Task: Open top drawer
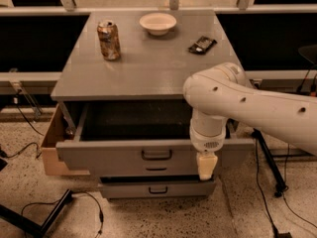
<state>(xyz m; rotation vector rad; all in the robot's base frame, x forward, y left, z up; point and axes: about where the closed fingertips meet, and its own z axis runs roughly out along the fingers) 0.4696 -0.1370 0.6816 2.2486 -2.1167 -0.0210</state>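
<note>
The wide grey top drawer (109,157) stood pulled partly out, so the job looked unfinished; the cream hand (207,166) hung before its front, whether clenched I couldn't tell.

The scene is being lit warmly and dimly from above; the inside of the top drawer (111,156) is being left in shadow, and the gripper (207,168), hanging before its front, is being lit brightly.
</note>
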